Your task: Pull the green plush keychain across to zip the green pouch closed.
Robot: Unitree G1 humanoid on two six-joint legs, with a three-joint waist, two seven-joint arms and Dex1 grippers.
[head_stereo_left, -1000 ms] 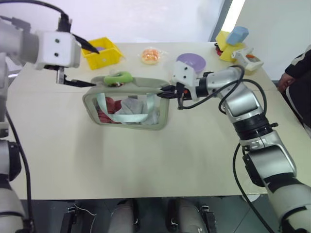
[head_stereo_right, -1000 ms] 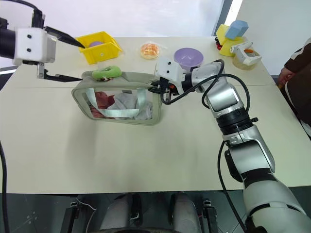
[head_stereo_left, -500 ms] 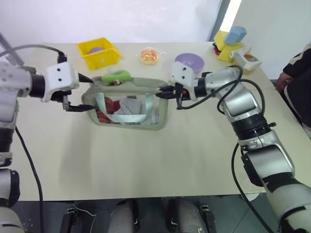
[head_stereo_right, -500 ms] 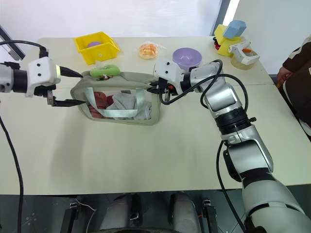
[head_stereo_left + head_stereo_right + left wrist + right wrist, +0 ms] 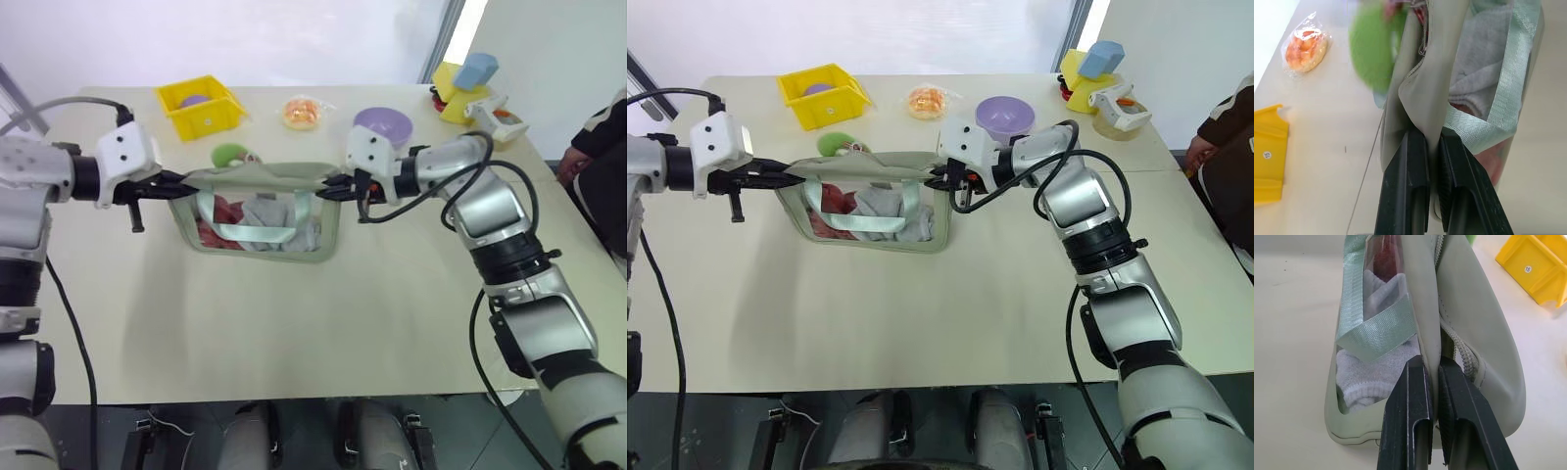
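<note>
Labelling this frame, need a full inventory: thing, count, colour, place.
pouch: 1, sage green with clear window, table centre, pinched at both ends
plush keychain: 1, lime green, on the pouch's far top edge, nearer its left end
bin: 1, yellow, far left of table
wrapped snack: 1, orange in clear wrap, far centre
bowl: 1, purple, far side, right of the snack
yellow and blue items: a small cluster, far right corner
table: 1, beige
person: 1, dark sleeve, right edge
left gripper: 1, black fingers, shut on the pouch's left end
right gripper: 1, black fingers, shut on the pouch's right end
</note>
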